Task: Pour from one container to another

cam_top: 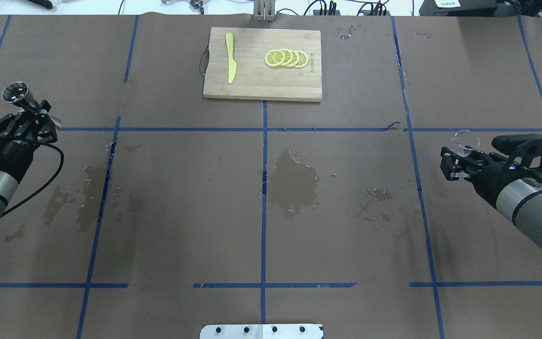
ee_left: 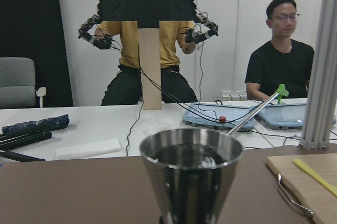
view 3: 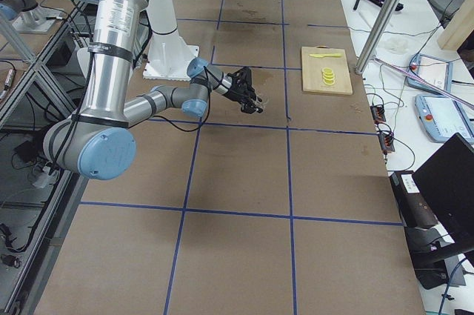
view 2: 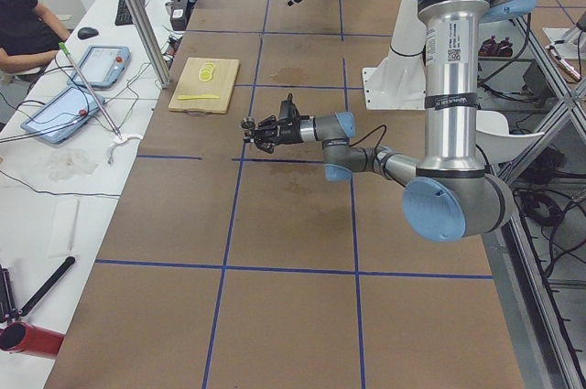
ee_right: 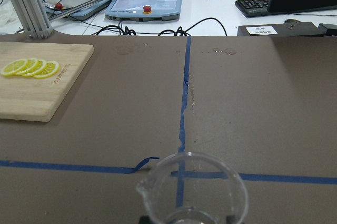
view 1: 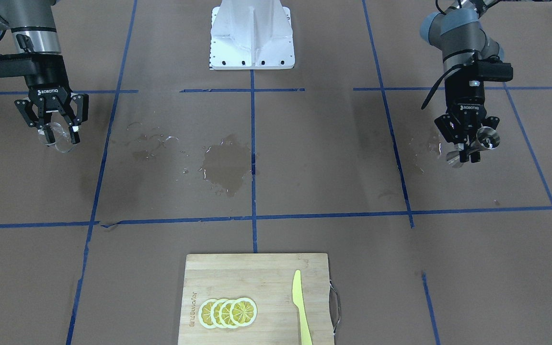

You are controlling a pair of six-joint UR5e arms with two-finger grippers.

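Left gripper (cam_top: 33, 118): fingers clamped on steel cup (cam_top: 15, 92), held upright near the table's (cam_top: 181, 226) left end.
Right gripper (cam_top: 459, 157): fingers clamped on clear beaker (cam_top: 466, 139), upright, near the right end.
Separation: containers well apart, with broad table and a wet patch (cam_top: 294, 181) between them.
Far edge: cutting board (cam_top: 261, 84), lemon slices (cam_top: 286, 58), yellow knife (cam_top: 230, 63), well apart from both arms.

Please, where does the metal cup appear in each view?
Front-facing: metal cup far right, upper half.
Overhead: cup far left, upper part.
Exterior left: cup centre, at the near arm's tip.
Exterior right: top, far arm's tip; too small to tell.
Left wrist: cup bottom centre, close.
Right wrist: not in it.
Shared landmark: cutting board with lemon slices.
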